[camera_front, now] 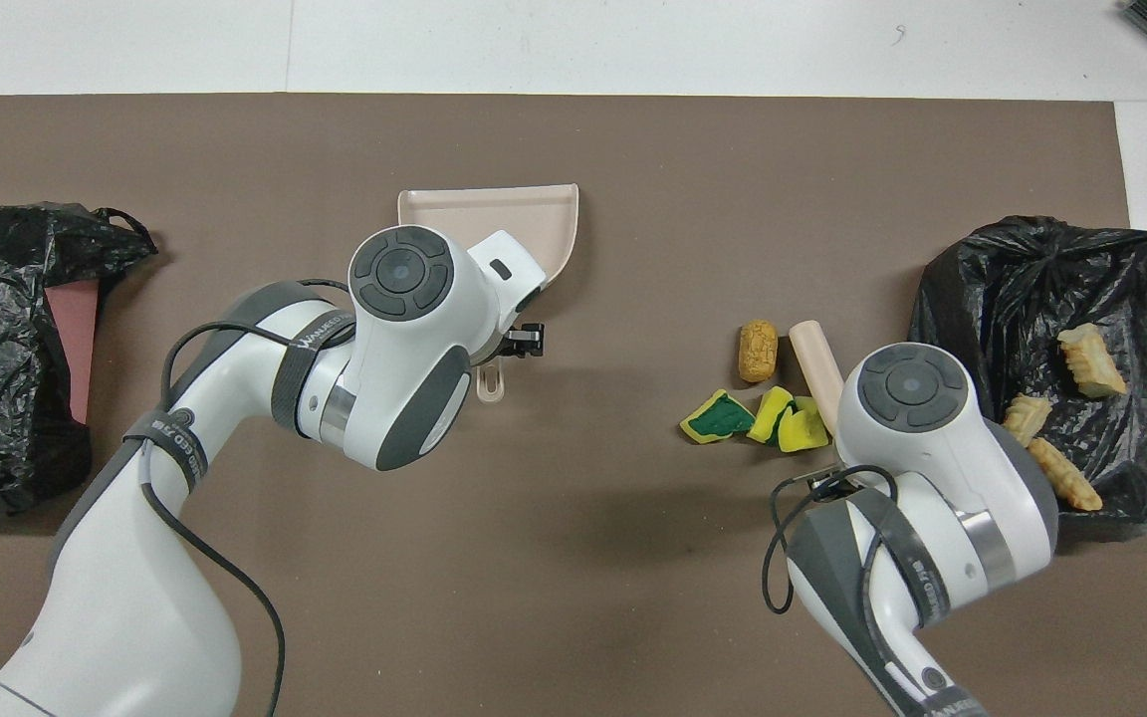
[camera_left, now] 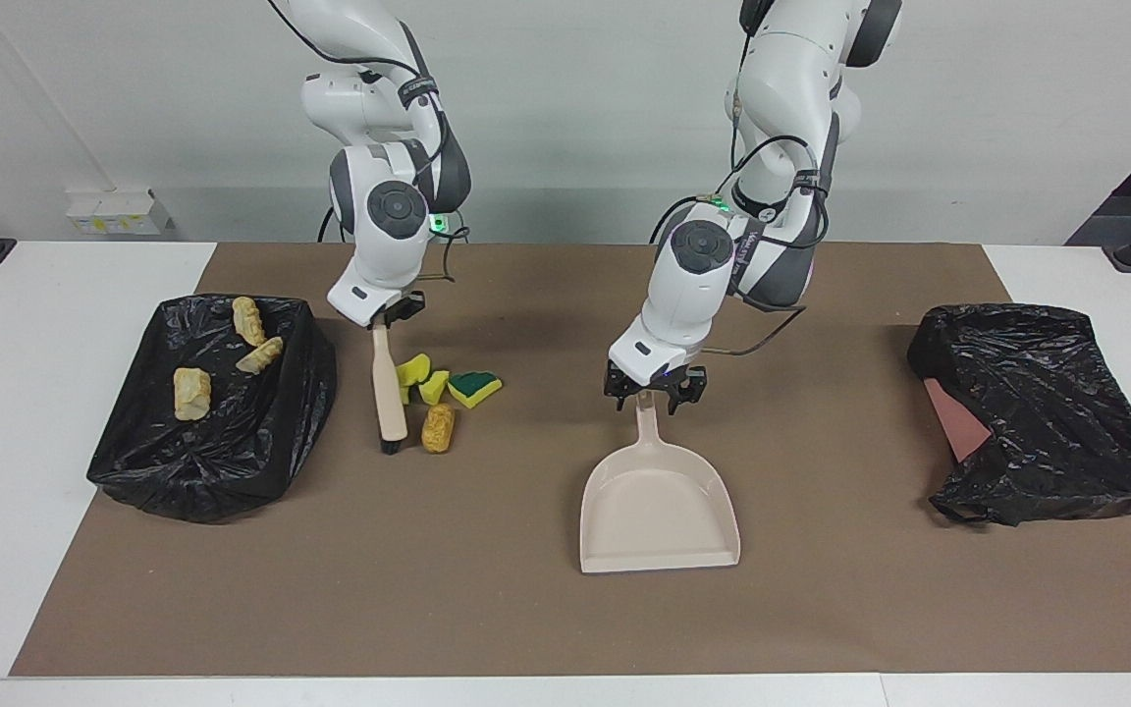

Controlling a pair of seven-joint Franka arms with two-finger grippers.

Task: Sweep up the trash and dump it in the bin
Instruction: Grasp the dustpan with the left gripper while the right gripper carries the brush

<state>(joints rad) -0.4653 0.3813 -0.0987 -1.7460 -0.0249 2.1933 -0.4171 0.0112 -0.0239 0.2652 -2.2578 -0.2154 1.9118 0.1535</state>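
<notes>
Basically, four bits of trash [camera_left: 433,386] are left loose on the brown mat [camera_left: 526,609], bunched just beside the brush [camera_left: 387,393] on its side toward the left gripper. Two yellow sponge scraps, a green-faced sponge bit [camera_left: 474,388] and a bread-like piece [camera_left: 439,428] can be counted, the last one lying right by the bristles. Three more bread-like lumps [camera_left: 191,393] are seen lying in the black-bagged bin [camera_left: 232,462], just past the brush toward the right arm's end of the table. The brush is clamped by the top of its handle in the right gripper [camera_left: 391,312], which is closed tight on it, and it's held bristles-down between bin and pile, presumably so the pieces get pushed toward the dustpan [camera_left: 659,511]. Whether the bristles touch the mat can't be told. The dustpan is laid flat with its handle pointing at the robots, and the left gripper [camera_left: 654,393] is set right at the handle's end. No grip has been made there yet. The pan's mouth isn't turned to the pile, so it'd probably need to be picked up and swung round first. A second black bag [camera_left: 1037,412] is left well apart from the left gripper, at that arm's end.
</notes>
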